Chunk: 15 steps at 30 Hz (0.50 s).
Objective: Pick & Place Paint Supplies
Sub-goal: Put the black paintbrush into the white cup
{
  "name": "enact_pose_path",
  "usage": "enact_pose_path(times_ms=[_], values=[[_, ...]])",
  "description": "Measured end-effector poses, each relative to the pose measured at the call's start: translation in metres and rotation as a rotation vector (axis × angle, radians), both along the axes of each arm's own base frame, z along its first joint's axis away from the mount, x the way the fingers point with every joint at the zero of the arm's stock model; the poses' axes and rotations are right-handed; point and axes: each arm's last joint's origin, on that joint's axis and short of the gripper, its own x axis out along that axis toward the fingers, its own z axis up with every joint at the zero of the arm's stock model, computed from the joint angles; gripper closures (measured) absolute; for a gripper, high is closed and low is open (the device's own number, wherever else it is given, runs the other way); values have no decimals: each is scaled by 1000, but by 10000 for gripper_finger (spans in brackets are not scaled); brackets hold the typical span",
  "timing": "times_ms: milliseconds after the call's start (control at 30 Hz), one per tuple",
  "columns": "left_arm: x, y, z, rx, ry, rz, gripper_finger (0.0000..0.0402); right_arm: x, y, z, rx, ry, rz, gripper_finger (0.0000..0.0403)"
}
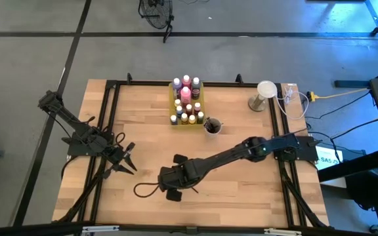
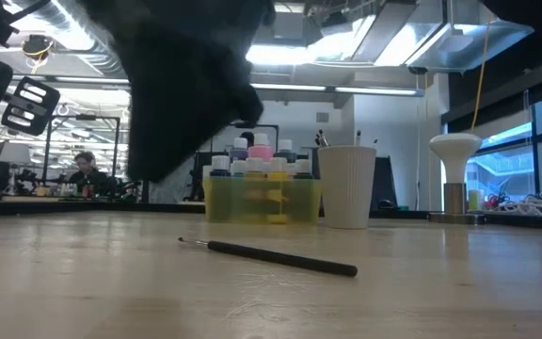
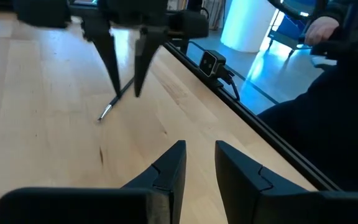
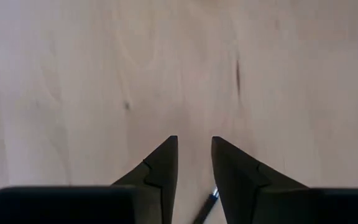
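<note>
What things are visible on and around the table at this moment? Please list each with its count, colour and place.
Paint bottles: about a dozen, caps white, paint pink, red, purple, yellow and other colours, standing in the tray.
Tray: one, translucent yellow, at the table's far middle.
Cup: one, pale and ribbed, beside the tray; thin brush handles stick out of it.
Brush: one, dark, lying flat on the wood near the front, below the right tool.
Lamp-like stand: one, white top, far right corner.
Table: one, light wood, black frame.
People: two, one seated in the room behind, one in dark clothes close by the table's front.
Left tool: fingers slightly apart, holding nothing, at the left side.
Right tool: fingers slightly apart, just above the brush.
</note>
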Motion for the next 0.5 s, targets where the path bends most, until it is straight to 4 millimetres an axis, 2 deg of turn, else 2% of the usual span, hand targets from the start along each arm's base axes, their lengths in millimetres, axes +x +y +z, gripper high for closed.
enact_pose_path(times_ms=[133,333,500], values=[[0,0,0,0,2,-1,324,2,-5,-14,11,43,-57,303],[0,0,-1,-5,11,-6,322,4,-18,-13,31,53,-151,303],[0,0,-1,-6,12,-5,324,5,-21,-18,82,86,-194,303]])
